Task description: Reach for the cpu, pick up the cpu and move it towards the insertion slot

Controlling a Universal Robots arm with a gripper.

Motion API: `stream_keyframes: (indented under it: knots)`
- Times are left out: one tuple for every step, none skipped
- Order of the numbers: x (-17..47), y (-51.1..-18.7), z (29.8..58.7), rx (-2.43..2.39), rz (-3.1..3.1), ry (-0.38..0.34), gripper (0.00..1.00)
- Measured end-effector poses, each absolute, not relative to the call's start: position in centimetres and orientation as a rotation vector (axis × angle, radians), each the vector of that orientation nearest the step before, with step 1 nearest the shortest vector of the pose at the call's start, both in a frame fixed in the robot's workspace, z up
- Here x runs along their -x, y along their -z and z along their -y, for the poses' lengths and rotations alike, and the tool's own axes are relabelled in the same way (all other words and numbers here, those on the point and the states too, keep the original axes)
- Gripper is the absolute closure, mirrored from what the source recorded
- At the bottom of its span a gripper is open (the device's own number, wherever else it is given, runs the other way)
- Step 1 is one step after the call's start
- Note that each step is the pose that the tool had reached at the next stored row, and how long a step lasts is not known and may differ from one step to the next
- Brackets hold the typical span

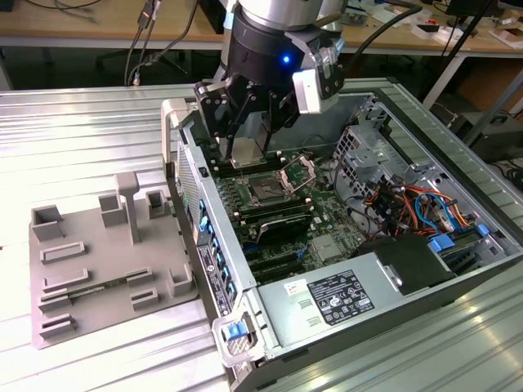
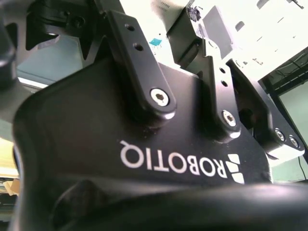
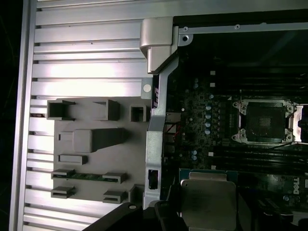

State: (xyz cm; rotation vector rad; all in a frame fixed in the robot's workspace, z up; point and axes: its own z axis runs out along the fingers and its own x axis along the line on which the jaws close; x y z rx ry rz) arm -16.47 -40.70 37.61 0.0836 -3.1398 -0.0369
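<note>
We have the jaws pinching the cpu [image 3: 208,202], held up over the open computer case [image 1: 392,98]. Gripper [image 1: 245,135] hangs above the board, just beside the insertion slot [image 1: 265,189]; grey tray [image 1: 106,253] sits on the bench [image 1: 65,139].

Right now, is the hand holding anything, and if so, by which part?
Yes, the hand holds the cpu, gripped at its opposite edges, above the open computer case and near the insertion slot.

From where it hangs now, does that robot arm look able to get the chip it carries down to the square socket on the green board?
Probably yes. The tool holds the cpu above the open case, and the insertion slot lies just below it with its frame swung open and nothing over it.
</note>
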Motion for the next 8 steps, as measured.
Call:
stream_keyframes:
  knots:
    - [16.4,-37.6,40.7,-0.084,3.14,0.037,0.45]
    - [16.3,-37.57,40.7,-0.084,3.14,0.037,0.45]
    - [16.21,-37.56,40.7,-0.084,3.14,0.037,0.45]
    - [16.11,-37.54,40.7,-0.084,3.14,0.037,0.45]
    - [16.03,-37.53,40.7,-0.084,3.14,0.037,0.45]
    - [15.89,-37.52,40.7,-0.084,3.14,0.037,0.45]
    - [15.81,-37.51,40.7,-0.084,3.14,0.037,0.45]
    - [15.72,-37.5,40.7,-0.084,3.14,0.037,0.45]
